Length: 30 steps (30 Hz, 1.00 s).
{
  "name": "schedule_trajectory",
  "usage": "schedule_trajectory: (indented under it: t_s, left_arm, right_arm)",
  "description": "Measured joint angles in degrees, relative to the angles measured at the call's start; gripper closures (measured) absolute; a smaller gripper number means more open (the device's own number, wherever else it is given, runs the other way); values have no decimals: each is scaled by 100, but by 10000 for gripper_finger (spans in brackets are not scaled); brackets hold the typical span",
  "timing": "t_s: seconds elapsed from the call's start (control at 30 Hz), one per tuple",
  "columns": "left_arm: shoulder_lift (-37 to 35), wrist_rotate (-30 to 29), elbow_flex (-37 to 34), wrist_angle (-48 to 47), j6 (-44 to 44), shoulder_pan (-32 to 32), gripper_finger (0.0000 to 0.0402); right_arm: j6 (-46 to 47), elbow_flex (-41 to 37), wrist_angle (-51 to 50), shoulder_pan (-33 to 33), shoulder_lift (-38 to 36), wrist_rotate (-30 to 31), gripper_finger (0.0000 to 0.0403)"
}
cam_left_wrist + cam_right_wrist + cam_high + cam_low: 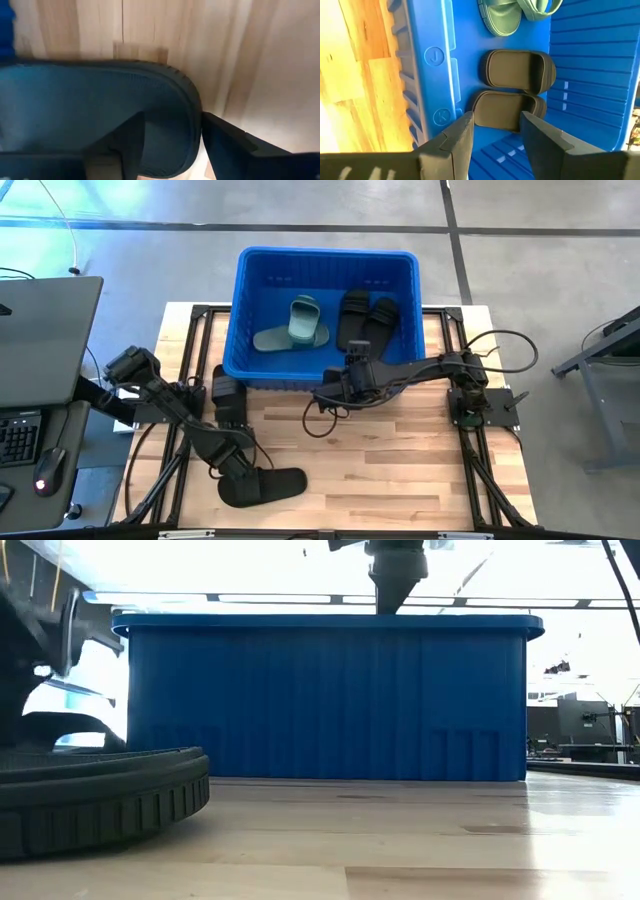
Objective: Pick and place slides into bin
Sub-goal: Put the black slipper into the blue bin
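The blue bin (236, 330) stands at the table's far middle. In it lie two green slides (298, 327) and two black slides (366, 318), which also show in the right wrist view (512, 90). A black slide (265, 486) lies sole down near the table's front left, and another (228, 398) lies by the bin's near left corner. My left gripper (172, 135) is open at the near end of the slide by the bin's near left corner. One finger (117, 145) is over its footbed, the other (235, 150) outside its sole edge. My right gripper (497, 132) is open and empty above the bin's near wall. My left gripper stands astride the rounded near end of the black slide by the bin's near left corner, coming from above. I cannot tell whether its fingers touch the slide. The slide lies flat on the table (100, 805).
A keyboard and mouse (45, 470) sit on a side desk to the left. Loose cables (320, 420) hang from the right arm over the table's middle. Bare wood lies to the right of the front slide (400, 480).
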Motion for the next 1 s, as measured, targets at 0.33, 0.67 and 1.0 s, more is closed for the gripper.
schedule_trajectory:
  t_s: [0.33,0.67,1.0]
  left_arm:
    - [122,-21,10,71,-75,-12,368]
    - [145,121,1705,-1107,299,-3,393]
    - [143,483,4956,-2952,903,-338,397]
  right_arm:
    - [56,0,4,76,-2,68,247]
    - [373,4,-20,486,-7,50,247]
    - [384,4,23,1139,-11,158,247]
